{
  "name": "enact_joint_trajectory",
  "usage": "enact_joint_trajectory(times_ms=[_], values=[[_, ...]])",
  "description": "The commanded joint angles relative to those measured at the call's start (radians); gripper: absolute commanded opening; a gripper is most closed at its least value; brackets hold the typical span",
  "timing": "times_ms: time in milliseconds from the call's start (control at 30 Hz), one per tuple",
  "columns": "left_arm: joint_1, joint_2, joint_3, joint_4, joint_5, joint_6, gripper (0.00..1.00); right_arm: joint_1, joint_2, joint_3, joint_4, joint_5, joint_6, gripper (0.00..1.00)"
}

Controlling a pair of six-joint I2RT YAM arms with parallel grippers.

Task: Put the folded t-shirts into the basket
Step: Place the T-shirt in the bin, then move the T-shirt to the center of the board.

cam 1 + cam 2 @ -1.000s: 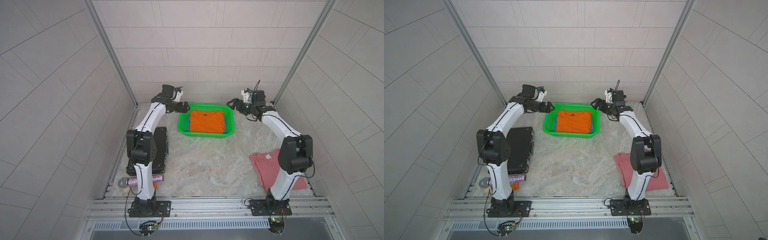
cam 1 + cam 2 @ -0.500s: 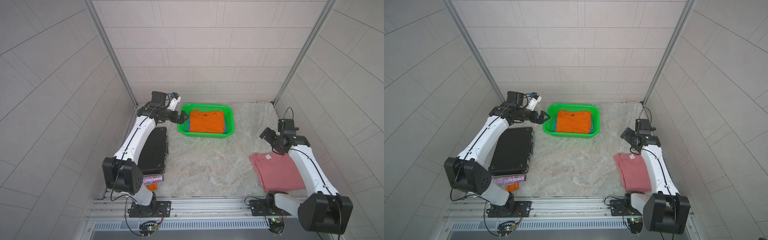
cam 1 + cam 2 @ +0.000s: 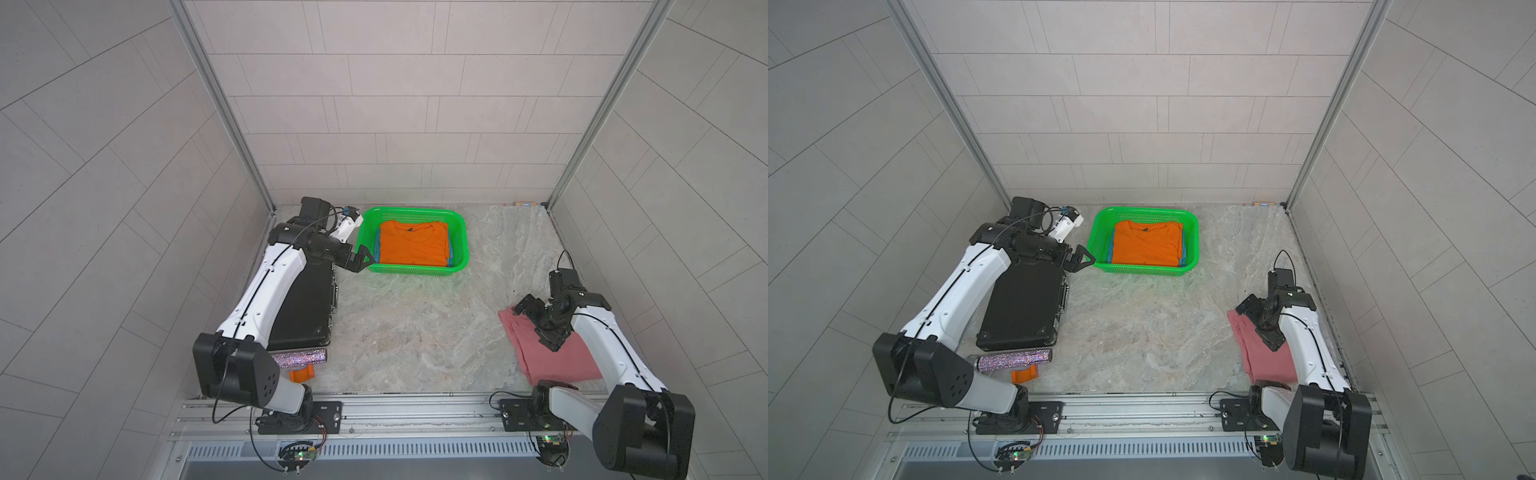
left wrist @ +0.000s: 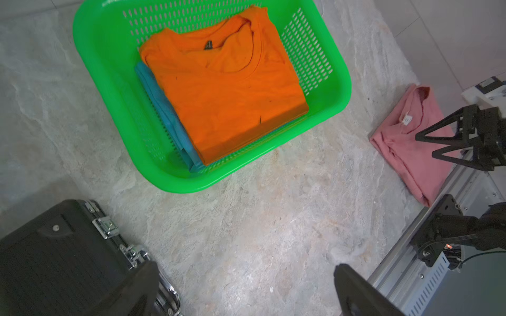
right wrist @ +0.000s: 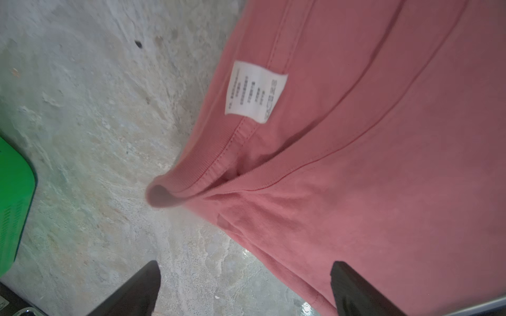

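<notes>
Two of the three are in the green basket (image 3: 415,272). The orange tee (image 3: 413,245) lies flat on top, and the blue tee (image 4: 161,104) shows as a strip under it. The pink tee (image 3: 552,365) is the one not yet in. It lies on the table (image 3: 407,328) well apart from the basket, on the right near the front rail, with its label up. Your right pincer (image 3: 535,327) hangs low over its collar end, jaws spread wide and holding nothing. Whether either jaw touches the fabric I cannot tell from these views. Your left pincer (image 3: 359,259) is just beside the basket's left wall, near the far end of the black case (image 3: 305,307), also wide open and empty. By my reckoning you are about two thirds done: the pink tee has to be gripped, carried across and laid on the orange one.
</notes>
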Motion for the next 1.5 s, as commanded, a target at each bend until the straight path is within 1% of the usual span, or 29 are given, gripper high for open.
enact_joint_trajectory(times_ms=[0, 67, 200, 333, 467, 600, 767, 933, 1033, 1067, 1167, 1233, 1333, 1400, 1467], values=[[0.004, -0.037, -0.023, -0.043, -0.068, 0.018, 1.00, 0.026, -0.003, -0.020, 0.055, -0.029, -0.015, 1.00], [0.005, -0.036, -0.028, -0.044, -0.084, 0.017, 1.00, 0.031, 0.004, -0.033, 0.079, -0.032, -0.029, 1.00], [0.004, -0.036, -0.033, -0.047, -0.084, 0.012, 1.00, 0.064, 0.026, -0.067, 0.151, -0.088, -0.044, 1.00], [0.005, -0.040, -0.041, -0.046, -0.090, 0.010, 1.00, 0.120, 0.049, -0.115, 0.207, -0.094, -0.017, 1.00], [0.006, -0.048, -0.049, -0.047, -0.095, 0.009, 1.00, 0.169, 0.072, -0.135, 0.259, -0.126, 0.014, 1.00], [0.006, -0.054, -0.057, -0.046, -0.098, 0.009, 1.00, 0.260, 0.073, -0.133, 0.306, -0.122, 0.061, 1.00], [0.008, -0.071, -0.068, -0.045, -0.106, 0.009, 1.00, 0.334, 0.108, -0.139, 0.396, -0.147, 0.102, 1.00], [0.011, -0.083, -0.082, -0.044, -0.114, 0.009, 1.00, 0.478, 0.187, -0.142, 0.530, -0.175, 0.180, 1.00], [0.011, -0.091, -0.088, -0.045, -0.113, 0.011, 1.00, 0.530, 0.184, -0.071, 0.485, -0.148, 0.167, 1.00], [0.012, -0.093, -0.089, -0.047, -0.112, 0.012, 1.00, 0.531, 0.164, -0.046, 0.451, -0.133, 0.161, 1.00], [0.011, -0.095, -0.090, -0.046, -0.106, 0.015, 1.00, 0.518, 0.078, 0.016, 0.319, -0.027, 0.153, 1.00], [0.011, -0.096, -0.090, -0.046, -0.092, 0.016, 1.00, 0.480, 0.011, 0.035, 0.243, 0.058, 0.158, 1.00], [0.011, -0.097, -0.091, -0.048, -0.066, 0.016, 1.00, 0.344, -0.048, 0.022, 0.170, 0.108, 0.143, 1.00], [0.012, -0.099, -0.091, -0.049, -0.062, 0.016, 1.00, 0.248, -0.046, -0.001, 0.133, 0.112, 0.129, 1.00], [0.011, -0.102, -0.091, -0.053, -0.064, 0.018, 1.00, 0.176, -0.019, -0.031, 0.127, 0.100, 0.095, 1.00]])
